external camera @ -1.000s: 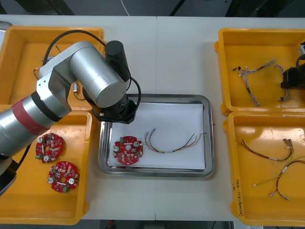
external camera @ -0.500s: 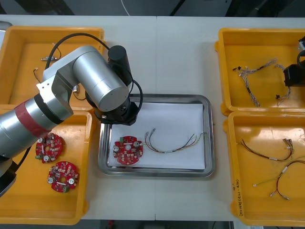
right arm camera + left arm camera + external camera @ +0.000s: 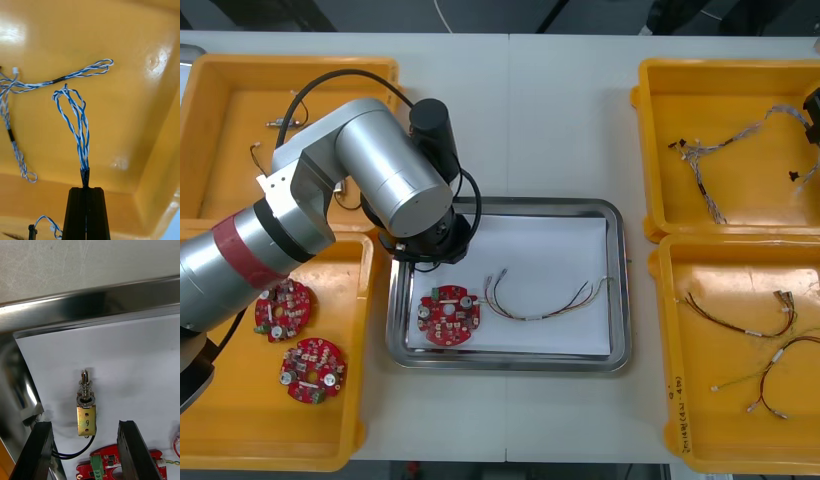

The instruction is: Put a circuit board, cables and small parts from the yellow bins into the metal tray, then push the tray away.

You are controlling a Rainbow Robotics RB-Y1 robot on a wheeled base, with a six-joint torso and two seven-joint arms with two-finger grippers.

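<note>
A twisted blue and white cable [image 3: 80, 127] is pinched at its black sleeve between the fingers [image 3: 77, 210] of the right hand [image 3: 86, 188], which are closed tight on it. Its loops are spread out beyond the fingertips, over the floor of a bin [image 3: 142, 112]. A second cable [image 3: 71, 77] of the same kind is laid across the bin floor farther off. Another loop [image 3: 47, 221] is seen just beside the fingers.
</note>
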